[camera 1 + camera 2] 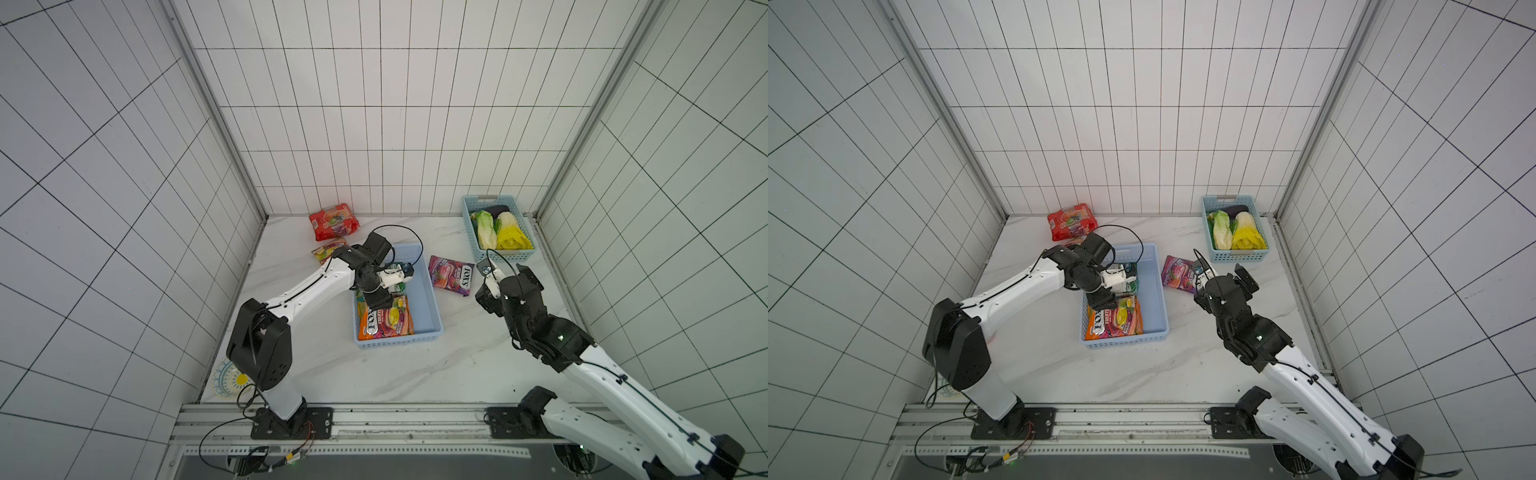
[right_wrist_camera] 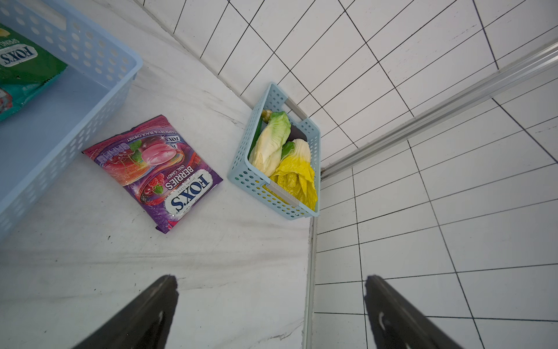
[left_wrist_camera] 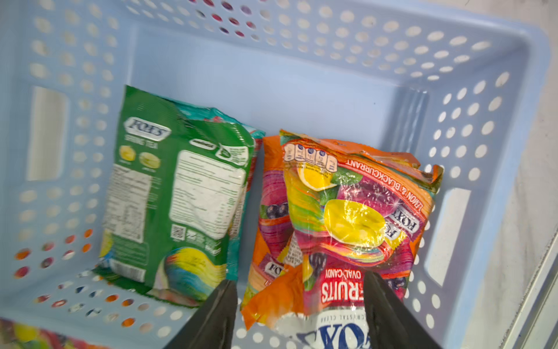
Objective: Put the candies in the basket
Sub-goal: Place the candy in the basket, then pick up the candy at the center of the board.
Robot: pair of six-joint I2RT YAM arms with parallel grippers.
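Observation:
The pale blue basket (image 1: 432,299) (image 3: 302,36) stands mid-table. In it lie an orange FOX'S candy bag (image 1: 386,322) (image 3: 347,211) and a green one (image 3: 181,187) on a teal bag. My left gripper (image 1: 380,305) (image 3: 300,276) hangs over the basket, open, its fingers either side of the orange bag's logo end. A purple bag (image 1: 451,274) (image 2: 154,169) lies on the table right of the basket. A red bag (image 1: 334,222) and a smaller candy bag (image 1: 328,250) lie at the back left. My right gripper (image 1: 498,282) (image 2: 271,281) hovers open and empty near the purple bag.
A smaller blue basket (image 1: 469,232) (image 2: 241,169) holding green and yellow leafy vegetables stands in the back right corner. A patterned plate (image 1: 226,378) sits behind the left arm's base. Tiled walls close three sides; a metal rail runs along the front.

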